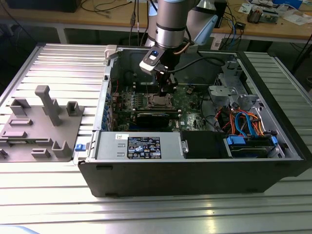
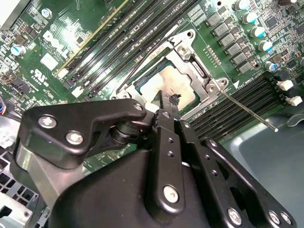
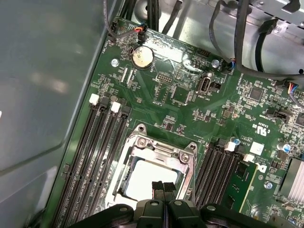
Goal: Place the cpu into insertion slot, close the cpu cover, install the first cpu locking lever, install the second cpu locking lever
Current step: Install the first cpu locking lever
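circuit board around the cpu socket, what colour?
Green, with black memory slots beside the socket. The circuit board shows best in the first wrist view.

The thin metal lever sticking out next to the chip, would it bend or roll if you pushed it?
The lever looks like a thin steel wire, so it probably springs a little rather than flopping. One end seems fixed by the cpu cover, so it likely swings instead of rolling. Its smooth shine suggests it could slip off the gripper.

Robotics lab or workshop: open computer case (image 1: 195, 165) on a ribbed aluminium table (image 1: 58, 63), grey fixture tray (image 1: 39, 129), cluttered cabled workbench (image 1: 273, 24) behind.
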You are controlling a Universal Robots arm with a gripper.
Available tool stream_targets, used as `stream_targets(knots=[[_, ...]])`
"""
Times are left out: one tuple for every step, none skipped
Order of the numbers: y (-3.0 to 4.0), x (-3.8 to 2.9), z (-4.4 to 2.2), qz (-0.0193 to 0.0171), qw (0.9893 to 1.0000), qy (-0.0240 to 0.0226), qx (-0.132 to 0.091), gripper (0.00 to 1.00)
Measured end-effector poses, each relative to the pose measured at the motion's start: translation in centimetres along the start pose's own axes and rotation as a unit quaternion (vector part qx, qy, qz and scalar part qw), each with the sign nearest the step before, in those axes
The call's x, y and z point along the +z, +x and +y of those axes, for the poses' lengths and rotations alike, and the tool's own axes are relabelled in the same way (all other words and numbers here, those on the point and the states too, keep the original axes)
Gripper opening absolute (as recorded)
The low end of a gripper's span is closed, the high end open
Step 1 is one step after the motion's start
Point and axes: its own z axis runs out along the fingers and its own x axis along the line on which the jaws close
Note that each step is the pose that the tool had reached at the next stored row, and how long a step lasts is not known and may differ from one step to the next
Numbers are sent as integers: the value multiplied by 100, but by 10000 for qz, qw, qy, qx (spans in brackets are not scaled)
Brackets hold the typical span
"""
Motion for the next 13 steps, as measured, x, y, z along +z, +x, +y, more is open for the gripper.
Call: stream_targets(knots=[[0, 0, 0, -1, 10000, -1, -19, 11], [0, 0, 0, -2, 10000, -3, -48, 11], [0, 0, 0, -3, 10000, -5, -69, 11], [0, 0, 0, -4, 10000, -7, -93, 11], [0, 0, 0, -5, 9999, -8, -117, 11], [0, 0, 0, -5, 9999, -10, -141, 11], [0, 0, 0, -6, 9999, -12, -165, 11], [0, 0, 0, -8, 9998, -14, -192, 11], [0, 0, 0, -9, 9997, -16, -228, 11], [0, 0, 0, -10, 9997, -18, -248, 11], [0, 0, 0, -11, 9996, -19, -271, 11], [0, 0, 0, -12, 9995, -22, -305, 11], [0, 0, 0, -13, 9994, -24, -335, 11]])
